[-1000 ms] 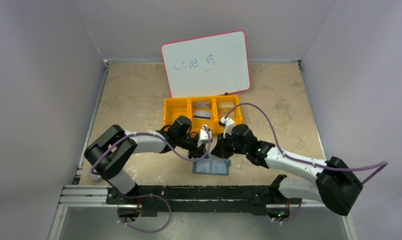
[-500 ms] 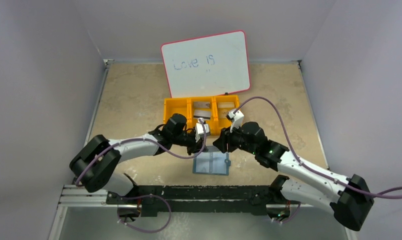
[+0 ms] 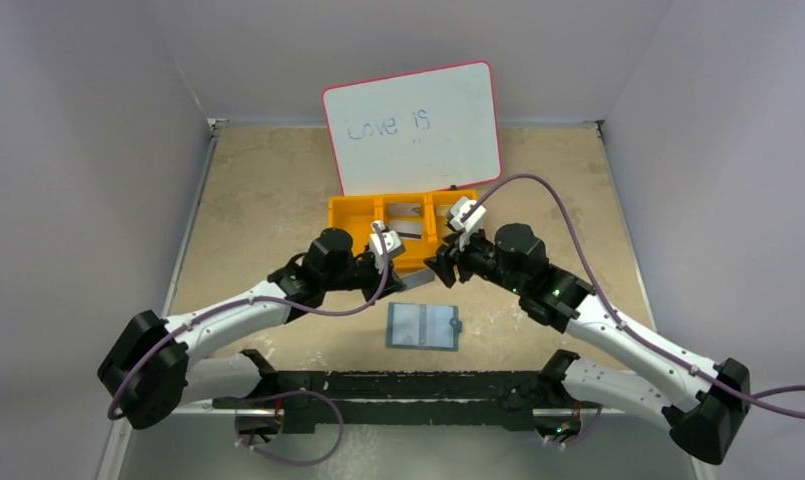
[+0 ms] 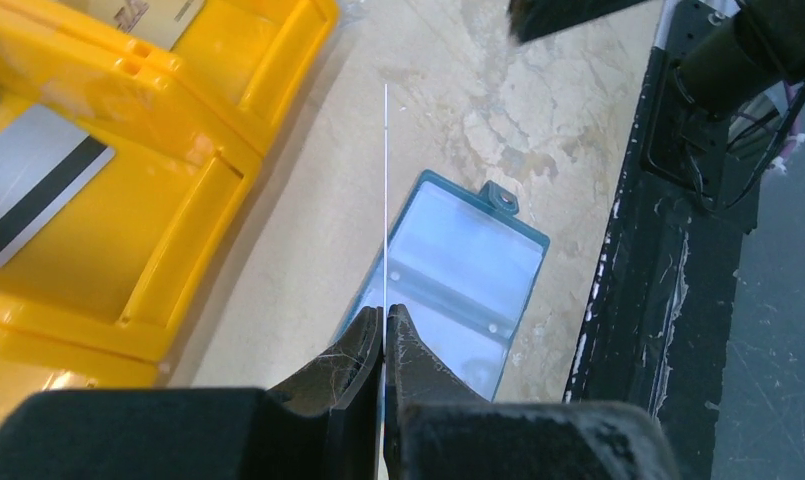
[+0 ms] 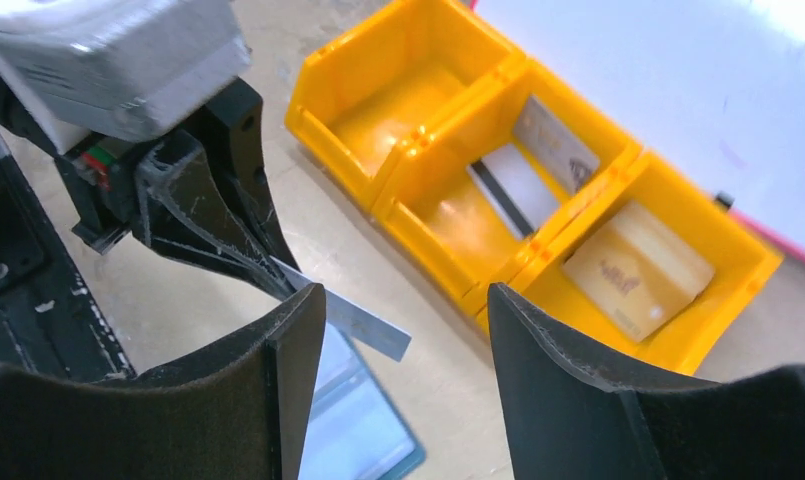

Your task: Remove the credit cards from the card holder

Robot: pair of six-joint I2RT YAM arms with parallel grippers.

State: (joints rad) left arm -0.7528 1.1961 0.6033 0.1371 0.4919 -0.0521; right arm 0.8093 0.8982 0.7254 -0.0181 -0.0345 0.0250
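Note:
The teal card holder (image 3: 424, 325) lies open and flat on the table, its pale blue pockets up, also in the left wrist view (image 4: 458, 270). My left gripper (image 3: 402, 273) is shut on a thin grey credit card (image 5: 353, 318), seen edge-on as a fine line (image 4: 386, 180), held above the holder's left part near the bin. My right gripper (image 5: 400, 295) stands open beside it with nothing between its fingers, hanging above the table behind the holder (image 3: 445, 266). Other credit cards lie in the bin: a grey striped one (image 5: 513, 180) and a tan one (image 5: 638, 265).
An orange three-compartment bin (image 3: 350, 222) stands just behind both grippers. A pink-rimmed whiteboard (image 3: 413, 125) leans behind it. The black rail (image 3: 408, 385) with the arm bases runs along the near edge, close to the holder.
My right gripper has opened, let go of the holder and risen back toward the bin. My left gripper has lifted the card away from the holder, which now lies uncovered.

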